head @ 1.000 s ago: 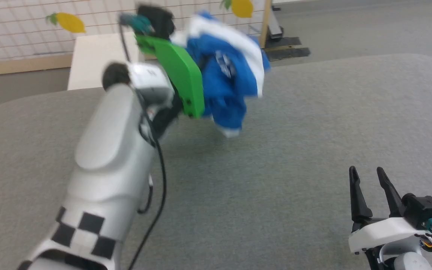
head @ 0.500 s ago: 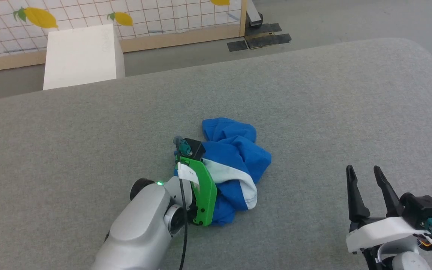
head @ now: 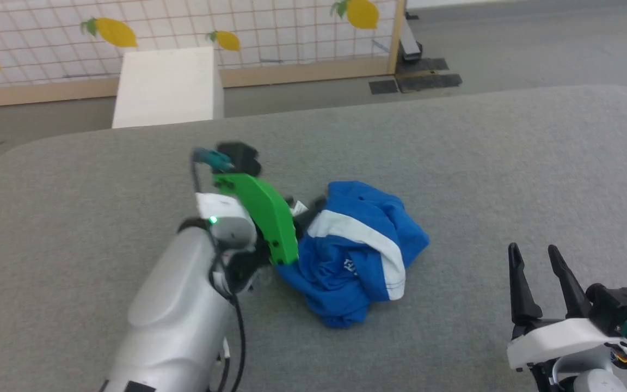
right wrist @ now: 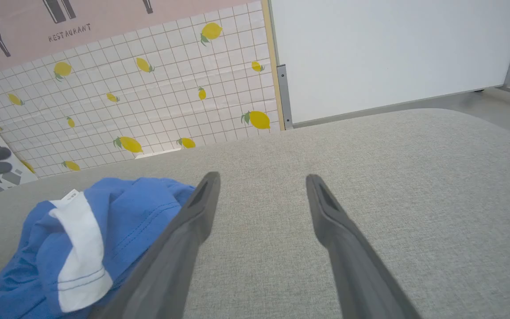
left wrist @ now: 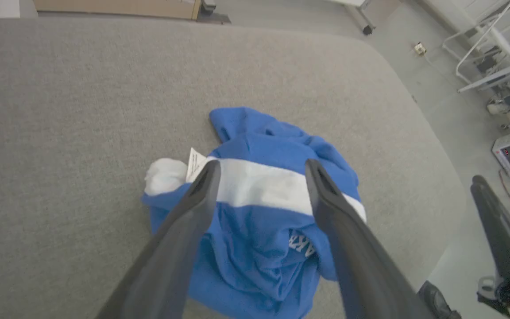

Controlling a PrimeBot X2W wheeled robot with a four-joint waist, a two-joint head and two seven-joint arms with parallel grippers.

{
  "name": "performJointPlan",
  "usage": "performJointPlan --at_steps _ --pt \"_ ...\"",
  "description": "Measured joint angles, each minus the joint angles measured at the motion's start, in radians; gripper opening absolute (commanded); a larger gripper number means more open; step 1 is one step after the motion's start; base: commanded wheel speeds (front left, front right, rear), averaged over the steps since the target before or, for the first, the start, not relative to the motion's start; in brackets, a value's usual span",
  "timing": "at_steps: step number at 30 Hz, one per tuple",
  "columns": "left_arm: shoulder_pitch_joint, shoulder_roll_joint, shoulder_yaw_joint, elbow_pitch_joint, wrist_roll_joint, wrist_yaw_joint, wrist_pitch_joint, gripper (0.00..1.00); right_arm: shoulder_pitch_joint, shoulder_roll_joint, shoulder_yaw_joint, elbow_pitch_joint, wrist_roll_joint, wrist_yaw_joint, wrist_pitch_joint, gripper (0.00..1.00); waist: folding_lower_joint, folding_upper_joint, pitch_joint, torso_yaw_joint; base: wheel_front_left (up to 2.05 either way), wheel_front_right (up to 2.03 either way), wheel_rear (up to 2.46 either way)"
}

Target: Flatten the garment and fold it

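Left arm [head: 183, 305] reaches in from lower left, with a green plate [head: 262, 218] on its wrist. The left gripper [left wrist: 259, 166] is just over the left side of the jersey [head: 357, 256], fingers spread, nothing pinched between them. In the left wrist view they straddle the white stripe [left wrist: 259, 186]. It's just let go of the jersey. The small white tag [left wrist: 195, 164] sits just beside the left fingertip.

The jersey lies crumpled in a heap near the middle of the grey table [head: 482, 163], blue with a white band on top and some white lettering showing (unreadable). It's not flattened at all, so the task is at its start. It needs an edge or corner found before spreading.

The right gripper [head: 532, 249] is at lower right, well apart from the jersey, fingers apart and empty over bare table. It's likely parked clear until a second hold is needed.
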Motion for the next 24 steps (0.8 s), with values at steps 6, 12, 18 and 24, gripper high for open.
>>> performJointPlan --at_steps 6,12,18,24 --pt "0.002 0.044 0.112 -0.113 -0.009 0.022 -0.167 1.0 0.01 0.0 -0.009 -0.002 0.0 0.0 0.0 1.0 0.0 0.0 -0.03 0.048 0.0 0.0 0.0" --pt "0.049 0.111 0.191 -0.194 0.029 0.027 -0.388 1.0 0.016 0.0 -0.024 -0.009 0.0 0.0 0.0 1.0 0.0 0.0 -0.057 0.095 0.0 0.0 0.0" --pt "0.172 0.202 0.196 -0.232 0.179 0.03 -0.615 1.0 0.027 0.0 -0.035 -0.012 0.0 0.0 0.0 1.0 0.0 0.0 -0.08 0.14 0.0 0.0 0.0" --pt "0.283 0.227 0.188 -0.247 0.254 0.069 -0.706 1.0 0.03 0.0 -0.031 -0.016 0.0 0.0 0.0 1.0 0.0 0.0 -0.087 0.157 0.0 0.0 0.0"
